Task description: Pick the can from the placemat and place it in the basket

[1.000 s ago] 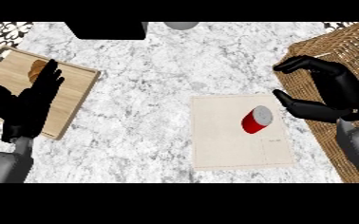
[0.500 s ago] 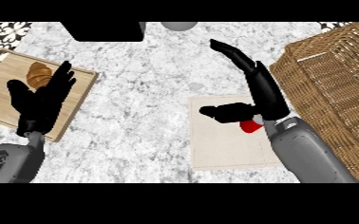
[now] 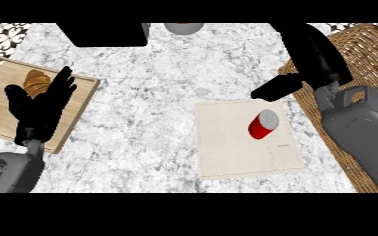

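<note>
The red can (image 3: 263, 124) is standing upright on the beige placemat (image 3: 236, 147), right of the marble surface's (image 3: 155, 105) middle. The right robot hand (image 3: 314, 60) is hovering just beyond the can, fingers straight and thumb spread toward the left, not touching it. The wicker basket (image 3: 354, 45) is sitting along the right edge. The left robot hand (image 3: 40, 107) is resting open, fingers up, over the wooden board (image 3: 81, 92) carrying a croissant (image 3: 35, 81).
</note>
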